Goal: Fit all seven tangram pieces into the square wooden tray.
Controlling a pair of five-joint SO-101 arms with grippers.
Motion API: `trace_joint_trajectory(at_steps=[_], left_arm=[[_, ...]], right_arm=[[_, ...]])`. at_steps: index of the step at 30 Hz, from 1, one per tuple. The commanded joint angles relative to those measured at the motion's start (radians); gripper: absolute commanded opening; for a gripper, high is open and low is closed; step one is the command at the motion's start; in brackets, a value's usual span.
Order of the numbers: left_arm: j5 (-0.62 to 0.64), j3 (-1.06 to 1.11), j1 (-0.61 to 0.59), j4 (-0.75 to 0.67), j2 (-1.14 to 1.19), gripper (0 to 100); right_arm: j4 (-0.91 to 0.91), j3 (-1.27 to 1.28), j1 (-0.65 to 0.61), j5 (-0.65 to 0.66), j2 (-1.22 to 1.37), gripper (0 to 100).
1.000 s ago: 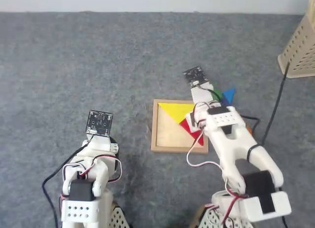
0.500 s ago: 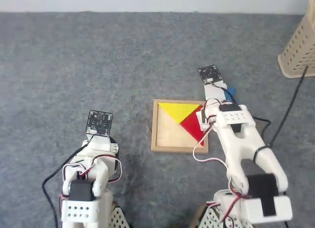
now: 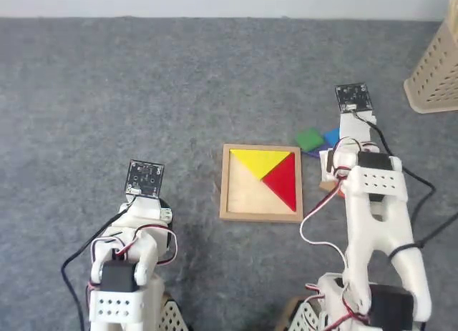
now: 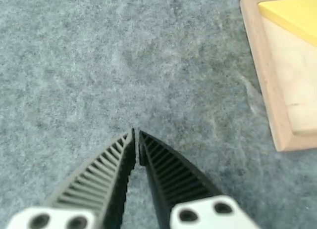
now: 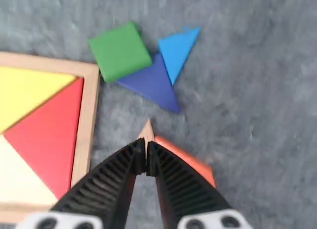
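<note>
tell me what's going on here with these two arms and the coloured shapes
The yellow triangle and red triangle already lie in the wooden tray. The right gripper, shut and empty, hangs over the orange piece beside the tray, near the green square, blue triangle and dark blue triangle. The left gripper is shut over carpet.

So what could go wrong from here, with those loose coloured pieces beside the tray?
1. The green square, blue triangle and dark blue triangle lie bunched together, seemingly touching, so picking one may drag the others.
2. The orange piece sits partly under the right arm's jaws, which are shut; coming down like that would likely shove it, not grip it.
3. The green square lies close to the tray rim, leaving little room for jaws.
</note>
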Motion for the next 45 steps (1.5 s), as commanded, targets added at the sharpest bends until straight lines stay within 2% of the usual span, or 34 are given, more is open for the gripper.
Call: trace_joint_trajectory(at_steps=[1, 6, 12, 17, 26, 33, 39, 45], left_arm=[[0.009, -0.005, -0.005, 0.005, -0.003, 1], [0.009, -0.005, -0.005, 0.005, -0.003, 1], [0.009, -0.005, -0.005, 0.005, -0.003, 1], [0.009, -0.005, -0.005, 0.005, -0.003, 1], [0.009, -0.005, -0.005, 0.005, -0.003, 1], [0.009, -0.005, -0.005, 0.005, -0.003, 1], [0.009, -0.005, -0.005, 0.005, -0.003, 1], [0.009, -0.005, -0.005, 0.005, -0.003, 1]], right_arm=[[0.059, -0.08, 0.025, -0.006, -0.013, 2.3], [0.091, -0.169, 0.048, -0.008, 0.114, 12.9], [0.093, -0.367, 0.035, 0.006, 0.291, 13.4], [0.182, -0.56, -0.019, 0.153, 0.45, 13.8], [0.292, -0.865, -0.11, 0.046, 0.581, 13.8], [0.131, -0.884, -0.24, 0.052, 0.765, 13.5], [0.125, -0.925, -0.194, 0.054, 0.885, 13.4], [0.252, -0.924, -0.081, 0.052, 0.895, 13.3]])
